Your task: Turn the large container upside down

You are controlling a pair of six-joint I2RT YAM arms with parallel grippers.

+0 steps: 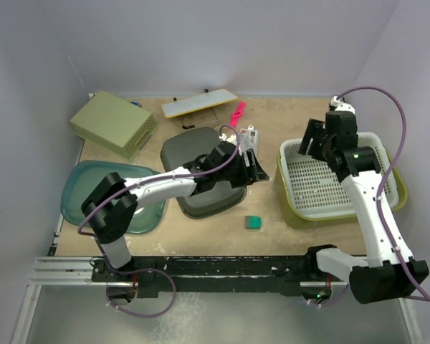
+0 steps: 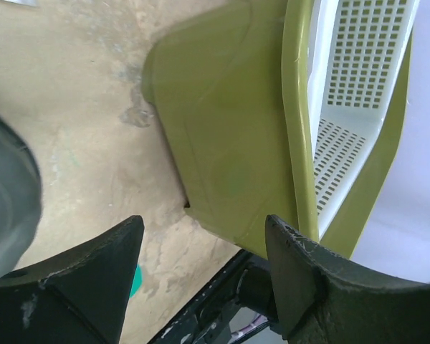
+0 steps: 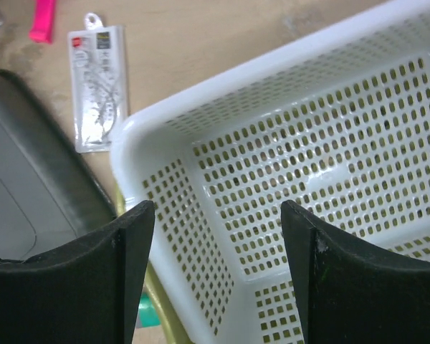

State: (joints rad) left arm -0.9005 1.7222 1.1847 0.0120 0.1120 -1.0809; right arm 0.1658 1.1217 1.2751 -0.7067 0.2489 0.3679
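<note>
At the right edge of the counter, the large container (image 1: 291, 213) is sitting upright with its opening facing up, and a white perforated basket (image 1: 337, 183) is nesting inside it. The left gripper (image 1: 258, 170) is hanging wide open and holding nothing. In the left wrist view its two dark fingers (image 2: 100, 272) are standing apart in front of the container's olive side wall (image 2: 215, 143). They are just beside that wall, with a strip of bare counter (image 2: 79, 107) showing ahead of them. The left arm is reaching from the near-left corner across the dark grey tub (image 1: 193, 154) at the middle of the counter, its forearm lying low and almost level. The right gripper (image 1: 312, 143) is also gaping open and gripping nothing. In the right wrist view it (image 3: 218, 208) is hovering over the far-left corner of the white basket (image 3: 308, 165), and I cannot tell whether it is touching the rim. The right arm is rising from the near-right corner and leaning over the container, with its wrist bending downward. A clear packet (image 3: 97, 89) and a pink piece (image 3: 41, 20) are lying on the counter beyond the grey tub. A small teal block (image 1: 252, 223) is resting near the container's near-left corner.
</note>
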